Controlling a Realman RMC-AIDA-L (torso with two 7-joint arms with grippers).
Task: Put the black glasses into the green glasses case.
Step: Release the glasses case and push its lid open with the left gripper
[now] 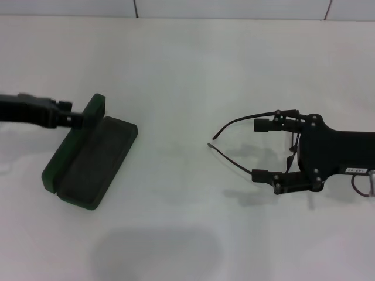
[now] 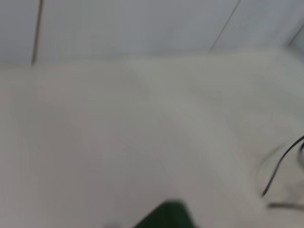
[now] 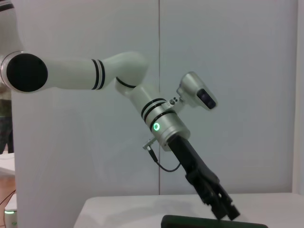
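The green glasses case (image 1: pixel 96 161) lies open at the left of the white table, its lid (image 1: pixel 88 126) raised along the far-left side. My left gripper (image 1: pixel 75 119) reaches in from the left and is open at the lid's upper edge. The right wrist view shows that arm's fingers (image 3: pixel 227 211) at the case (image 3: pixel 199 222). A corner of the case (image 2: pixel 167 216) shows in the left wrist view. The black glasses (image 1: pixel 234 140) lie at the right, temple arms pointing left. My right gripper (image 1: pixel 263 150) is open, with one finger on either side of the frame front.
The white table (image 1: pixel 187 70) runs back to a tiled wall (image 1: pixel 234 7). A temple arm of the glasses (image 2: pixel 280 161) shows far off in the left wrist view. A soft shadow lies on the table near the front edge (image 1: pixel 158 252).
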